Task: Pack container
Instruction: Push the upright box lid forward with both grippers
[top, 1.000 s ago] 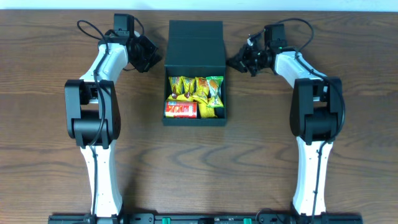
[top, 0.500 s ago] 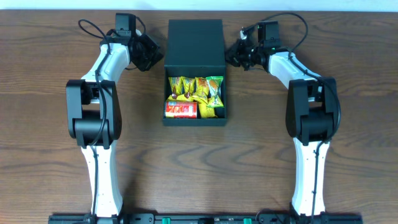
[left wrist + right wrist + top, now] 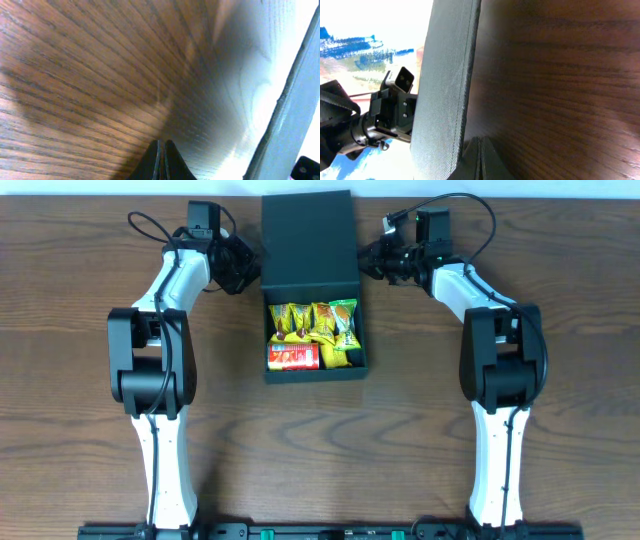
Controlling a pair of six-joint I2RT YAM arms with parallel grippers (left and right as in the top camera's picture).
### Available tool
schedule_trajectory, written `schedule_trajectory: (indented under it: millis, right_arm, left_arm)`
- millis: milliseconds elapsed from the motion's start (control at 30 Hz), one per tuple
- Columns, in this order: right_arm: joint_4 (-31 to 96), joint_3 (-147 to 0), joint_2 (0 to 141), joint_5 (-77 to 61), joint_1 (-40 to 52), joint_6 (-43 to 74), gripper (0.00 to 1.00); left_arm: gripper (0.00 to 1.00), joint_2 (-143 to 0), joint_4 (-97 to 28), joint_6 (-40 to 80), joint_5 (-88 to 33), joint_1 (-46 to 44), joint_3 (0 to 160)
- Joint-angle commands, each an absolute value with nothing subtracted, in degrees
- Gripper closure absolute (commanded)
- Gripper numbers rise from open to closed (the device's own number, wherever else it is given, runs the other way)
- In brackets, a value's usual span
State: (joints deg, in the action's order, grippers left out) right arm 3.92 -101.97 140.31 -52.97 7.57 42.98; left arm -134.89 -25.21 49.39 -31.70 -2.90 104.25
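Note:
The dark teal container [image 3: 315, 371] sits open at the table's middle. Yellow snack packets [image 3: 318, 320] and a red crisp can [image 3: 291, 356] lie inside. Its hinged lid [image 3: 308, 238] is raised off the table at the back. My left gripper [image 3: 249, 266] is shut and empty, with its tip at the lid's left edge. In the left wrist view the shut fingers [image 3: 163, 152] are low over the wood, with the lid edge [image 3: 292, 110] at the right. My right gripper [image 3: 369, 263] is shut and empty at the lid's right edge. In the right wrist view its fingers [image 3: 479, 152] are right beside the lid [image 3: 445, 85].
The brown wooden table [image 3: 90, 430] surrounds the box. Both arms reach along the far edge, with cables looped above them. The left arm's camera head [image 3: 390, 112] shows beyond the lid in the right wrist view.
The shut right gripper has moved inward against the lid's side. The lid has lifted from lying flat behind the box and now looks larger and higher.

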Motion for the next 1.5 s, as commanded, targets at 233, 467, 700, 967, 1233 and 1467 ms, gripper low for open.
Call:
schedule_trajectory:
  millis: [233,467,700,967,1233,1467]
  right_arm:
    - [3.6,-102.0,140.51,-57.69,7.55,41.63,0.98]
    - [3.57,-102.0,140.51,-59.44,7.53,39.99,0.98]
    - [3.11,-102.0,140.51,-59.68,7.53,39.97,0.98]
    - [-0.27,-102.0,140.51,-62.43,7.53,40.01,0.98]
    - [-0.69,-102.0,140.51,-63.51,7.46,39.46,0.98]
    - [-0.67,-102.0,140.51,-64.12,7.46,38.46,0.98]
  left_arm:
    - [0.94,-135.66,-17.67,49.95,-42.44,1.78,105.21]
    - [0.94,-135.66,-12.82,49.95,-47.4,2.87,105.21]
    - [0.94,-135.68,-16.51,51.18,-42.61,2.68,105.1]
    - [0.94,-138.1,-12.82,50.35,-47.81,2.59,104.68]
    - [0.94,-141.58,-6.2,51.9,-53.47,1.8,104.68]
    - [0.94,-141.58,-2.17,52.99,-56.1,2.04,104.68]
